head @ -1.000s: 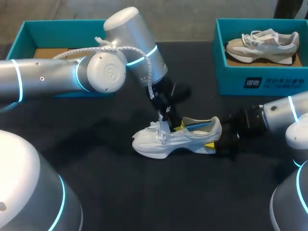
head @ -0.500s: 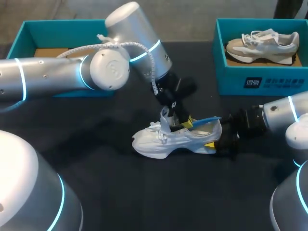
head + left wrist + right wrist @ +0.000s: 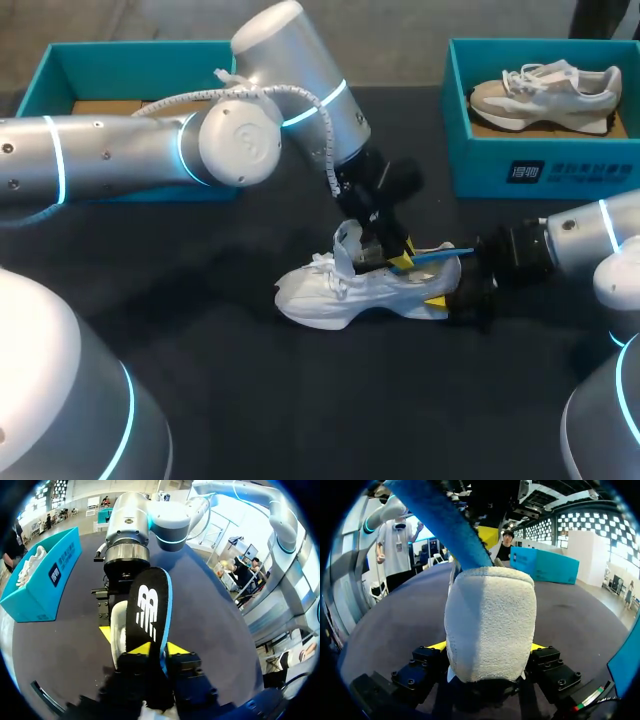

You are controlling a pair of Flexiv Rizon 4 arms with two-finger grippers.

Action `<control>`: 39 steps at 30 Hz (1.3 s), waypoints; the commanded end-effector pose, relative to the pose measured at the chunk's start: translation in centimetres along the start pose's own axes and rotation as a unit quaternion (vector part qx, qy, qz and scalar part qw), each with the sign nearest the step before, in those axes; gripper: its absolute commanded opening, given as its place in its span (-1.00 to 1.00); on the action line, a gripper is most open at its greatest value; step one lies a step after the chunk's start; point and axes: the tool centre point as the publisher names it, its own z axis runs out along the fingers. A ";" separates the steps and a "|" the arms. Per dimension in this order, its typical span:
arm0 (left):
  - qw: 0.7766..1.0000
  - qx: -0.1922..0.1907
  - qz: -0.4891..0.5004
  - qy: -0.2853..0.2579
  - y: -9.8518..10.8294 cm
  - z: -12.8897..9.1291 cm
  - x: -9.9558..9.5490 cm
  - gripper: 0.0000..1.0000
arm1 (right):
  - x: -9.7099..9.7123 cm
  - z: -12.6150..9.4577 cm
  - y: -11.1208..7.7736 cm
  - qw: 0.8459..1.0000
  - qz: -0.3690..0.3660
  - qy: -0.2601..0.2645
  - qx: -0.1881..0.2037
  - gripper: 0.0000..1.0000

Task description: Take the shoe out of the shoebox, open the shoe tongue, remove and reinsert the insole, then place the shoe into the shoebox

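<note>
A white shoe (image 3: pixel 350 292) lies on its sole in the middle of the black table, toe to the left, with its tongue (image 3: pixel 346 245) standing up. My left gripper (image 3: pixel 400 262) is over the shoe's opening, shut on a black insole with a blue edge (image 3: pixel 436 255) that slants out toward the heel. In the left wrist view the insole (image 3: pixel 149 610) sticks up between the yellow tips of my left gripper (image 3: pixel 152 649). My right gripper (image 3: pixel 462 296) is shut on the shoe's heel (image 3: pixel 490 625), one yellow fingertip (image 3: pixel 438 646) on each side.
An open teal shoebox (image 3: pixel 500 165) at the back right holds a beige shoe (image 3: pixel 545 88). A second open teal shoebox (image 3: pixel 50 75) stands at the back left behind my left arm (image 3: pixel 120 165). The table's front is bare black cloth.
My left gripper has moved right along the shoe, from the tongue toward the heel, drawing the insole up and out of the opening. The right arm and the shoe have stayed put.
</note>
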 end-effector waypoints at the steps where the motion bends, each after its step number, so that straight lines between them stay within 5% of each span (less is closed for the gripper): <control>1: 1.000 -0.006 -0.003 -0.006 0.3 -0.2 0.3 -0.06 | 0.0 0.2 0.0 1.000 0.001 -0.001 0.003 -1.00; 5: 1.000 -0.002 -0.005 -0.015 0.5 -0.8 0.7 0.11 | 0.0 0.2 0.0 1.000 0.001 -0.001 0.003 -1.00; 9: 0.999 -0.006 -0.001 -0.032 0.4 -1.4 1.3 -0.06 | 0.0 0.2 0.0 1.000 0.001 -0.001 0.003 -1.00; 19: 0.999 -0.012 0.011 -0.043 0.2 -2.3 2.4 -0.05 | 0.0 0.2 0.0 1.000 0.001 -0.001 0.003 -1.00; 31: 0.999 -0.023 0.009 -0.034 0.2 -1.4 0.7 -0.04 | 0.0 0.2 0.0 1.000 0.001 -0.001 0.003 -1.00; 35: 0.999 -0.022 0.006 -0.024 0.1 -1.0 0.2 -0.24 | 0.0 0.2 0.0 1.000 0.001 -0.001 0.003 -1.00; 39: 1.000 -0.022 0.008 -0.015 0.1 -0.8 0.1 -0.67 | 0.0 0.2 0.0 1.000 0.001 -0.001 0.003 -1.00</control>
